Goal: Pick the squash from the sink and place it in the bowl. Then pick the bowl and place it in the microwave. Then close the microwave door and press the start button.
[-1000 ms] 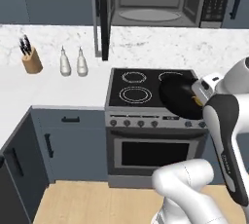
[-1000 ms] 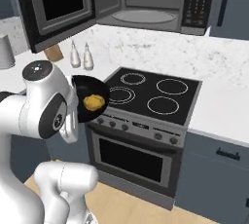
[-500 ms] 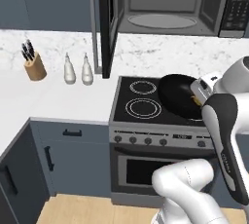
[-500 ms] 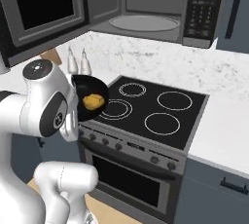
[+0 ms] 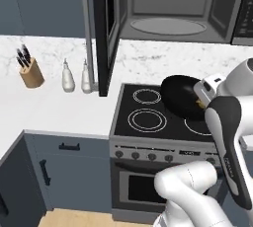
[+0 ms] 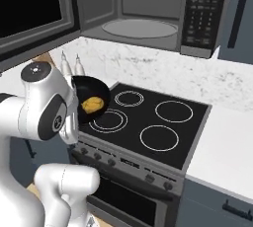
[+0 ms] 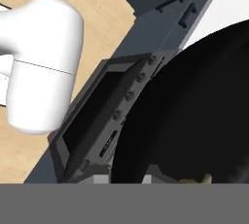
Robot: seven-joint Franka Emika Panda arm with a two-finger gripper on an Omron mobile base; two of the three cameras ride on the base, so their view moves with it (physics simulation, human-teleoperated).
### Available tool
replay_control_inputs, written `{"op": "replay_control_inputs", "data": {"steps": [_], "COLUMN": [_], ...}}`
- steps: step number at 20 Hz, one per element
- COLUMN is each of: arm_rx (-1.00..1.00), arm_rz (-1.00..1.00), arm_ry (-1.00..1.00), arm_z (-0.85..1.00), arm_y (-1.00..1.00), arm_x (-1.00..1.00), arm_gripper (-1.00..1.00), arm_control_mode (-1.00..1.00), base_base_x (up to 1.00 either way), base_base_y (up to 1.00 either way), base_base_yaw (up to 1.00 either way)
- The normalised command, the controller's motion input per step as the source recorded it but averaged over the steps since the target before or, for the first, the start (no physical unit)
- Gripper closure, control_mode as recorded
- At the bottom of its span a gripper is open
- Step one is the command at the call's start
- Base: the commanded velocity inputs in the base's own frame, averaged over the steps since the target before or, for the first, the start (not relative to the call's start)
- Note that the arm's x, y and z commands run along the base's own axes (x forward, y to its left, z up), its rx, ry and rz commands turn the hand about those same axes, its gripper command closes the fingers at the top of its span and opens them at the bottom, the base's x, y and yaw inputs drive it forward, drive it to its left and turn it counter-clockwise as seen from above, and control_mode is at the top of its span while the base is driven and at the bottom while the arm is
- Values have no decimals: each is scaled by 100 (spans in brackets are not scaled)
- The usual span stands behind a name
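Observation:
My gripper (image 5: 201,100) is shut on the rim of the glossy black bowl (image 5: 181,96), holding it tilted in the air over the stove's front burners. The yellow-orange squash (image 6: 92,104) lies inside the bowl (image 6: 92,97). Seen from the hand, the bowl (image 7: 194,116) bulks large above the gripper (image 7: 127,177), with a sliver of squash (image 7: 198,179) at the bottom. Above the stove, the microwave (image 5: 170,4) stands with its cavity and turntable (image 5: 169,26) exposed. The microwave door (image 5: 106,28) is swung out to the left. The sink is out of view.
The black stovetop (image 6: 148,122) with ring burners sits below the bowl, with the oven front (image 5: 143,181) beneath. A knife block (image 5: 29,70) and two bottles (image 5: 68,77) stand on the white counter to the left. The microwave's keypad (image 6: 202,14) is on its right.
Both base views have shifted, so the base has driven; the stove and microwave now sit nearer and more central. The arm's pose and its grip on the bowl are unchanged.

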Motion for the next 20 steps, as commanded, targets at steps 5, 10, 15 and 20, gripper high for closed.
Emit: {"op": "replay_control_inputs", "data": {"steps": [5, 10, 15, 20], "arm_rx": [0, 0, 0, 0], "arm_rz": [0, 0, 0, 0], "arm_ry": [0, 0, 0, 0], "arm_z": [0, 0, 0, 0], "arm_y": [0, 0, 0, 0], "arm_x": [0, 0, 0, 0], "arm_gripper": [100, 100, 100, 100], "arm_control_mode": [100, 100, 100, 100], "base_base_x": [50, 8, 55, 32], "base_base_y": [6, 8, 0, 0], "base_base_yaw": [11, 23, 26, 7]}}
